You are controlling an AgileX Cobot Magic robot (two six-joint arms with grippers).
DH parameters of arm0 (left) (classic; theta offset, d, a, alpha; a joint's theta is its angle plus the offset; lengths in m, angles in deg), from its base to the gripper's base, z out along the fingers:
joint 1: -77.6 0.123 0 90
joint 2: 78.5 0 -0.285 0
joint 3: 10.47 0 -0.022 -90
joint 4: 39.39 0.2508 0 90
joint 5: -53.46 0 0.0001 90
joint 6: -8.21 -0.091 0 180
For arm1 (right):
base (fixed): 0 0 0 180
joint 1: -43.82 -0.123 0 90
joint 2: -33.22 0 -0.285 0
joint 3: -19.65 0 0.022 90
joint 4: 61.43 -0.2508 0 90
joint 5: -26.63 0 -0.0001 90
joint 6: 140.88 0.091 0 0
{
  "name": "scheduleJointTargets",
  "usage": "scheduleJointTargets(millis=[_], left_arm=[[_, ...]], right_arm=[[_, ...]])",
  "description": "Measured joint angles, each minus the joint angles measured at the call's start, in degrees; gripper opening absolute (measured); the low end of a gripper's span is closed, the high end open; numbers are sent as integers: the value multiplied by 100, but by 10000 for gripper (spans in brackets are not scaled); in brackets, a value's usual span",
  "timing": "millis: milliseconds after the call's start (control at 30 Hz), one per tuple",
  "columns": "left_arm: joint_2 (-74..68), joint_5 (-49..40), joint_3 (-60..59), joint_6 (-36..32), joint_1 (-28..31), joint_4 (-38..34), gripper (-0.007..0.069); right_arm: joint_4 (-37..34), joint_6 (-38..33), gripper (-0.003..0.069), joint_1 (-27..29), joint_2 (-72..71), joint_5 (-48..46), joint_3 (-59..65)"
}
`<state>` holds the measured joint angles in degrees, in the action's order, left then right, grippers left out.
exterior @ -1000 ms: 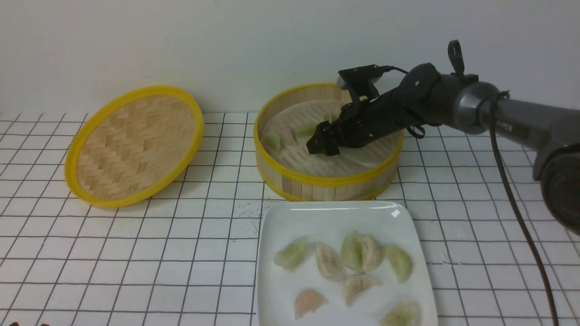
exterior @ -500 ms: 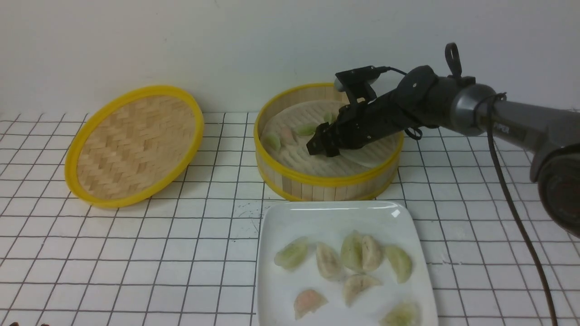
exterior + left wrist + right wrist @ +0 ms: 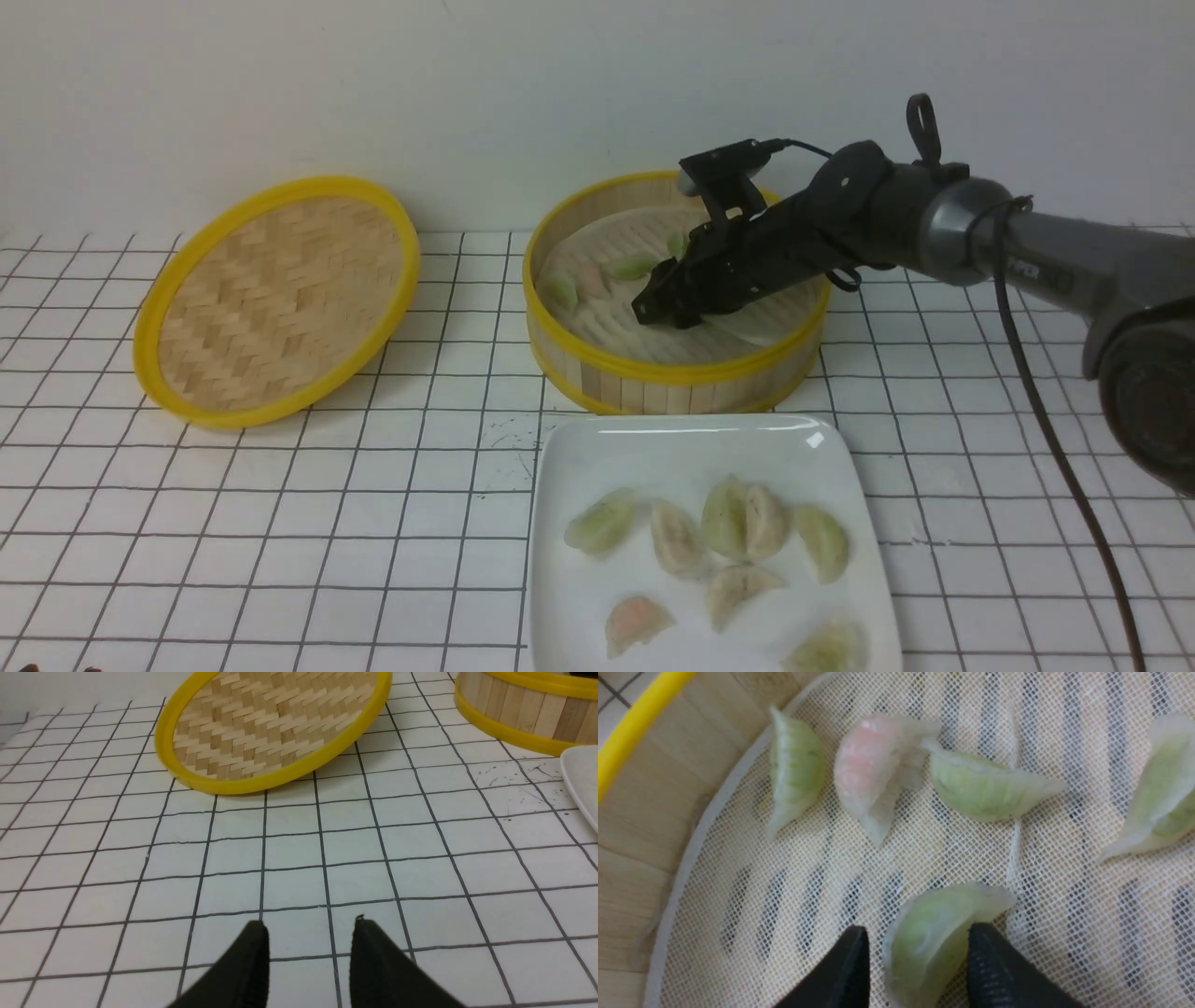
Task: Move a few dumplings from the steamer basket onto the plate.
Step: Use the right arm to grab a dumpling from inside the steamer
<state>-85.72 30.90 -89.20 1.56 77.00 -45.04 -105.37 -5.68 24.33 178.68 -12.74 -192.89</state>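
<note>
The steamer basket (image 3: pixel 672 375) stands at the back centre, and my right gripper (image 3: pixel 655 310) reaches down into it. In the right wrist view the right gripper (image 3: pixel 917 928) is open and straddles a pale green dumpling (image 3: pixel 934 938) lying on the mesh liner. One fingertip (image 3: pixel 983 938) touches the dumpling, while a thin gap remains at the other. Three more dumplings lie beyond it: green (image 3: pixel 796 765), pink (image 3: pixel 871 765) and green (image 3: pixel 985 788). The white plate (image 3: pixel 672 441) in front of the basket holds several dumplings (image 3: pixel 728 518). My left gripper (image 3: pixel 308 926) hangs open and empty over the gridded table.
The flat woven lid (image 3: pixel 275 299) leans against the wall at the back left. Another green dumpling (image 3: pixel 1157 793) lies at the side of the liner. The basket's wooden wall (image 3: pixel 644 812) rises close behind the far dumplings. The right arm's cable (image 3: pixel 1064 420) trails beside the plate.
The right gripper's jaws have narrowed from wide open to close around the green dumpling. The arm has shifted slightly left inside the basket. Nothing else has moved.
</note>
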Motion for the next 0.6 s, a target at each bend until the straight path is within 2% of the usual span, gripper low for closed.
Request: scheduleJointTargets(millis=[167,400,433,600], left_arm=[[0,0,0,0,0,0,225],[0,0,0,0,0,0,225],[0,0,0,0,0,0,225],[0,0,0,0,0,0,225]], right_arm=[[0,-35,279,0,14,10,-6],[42,-145,168,0,14,60,-6],[42,-145,126,0,14,60,-6],[94,-225,118,0,14,-16,-111]])
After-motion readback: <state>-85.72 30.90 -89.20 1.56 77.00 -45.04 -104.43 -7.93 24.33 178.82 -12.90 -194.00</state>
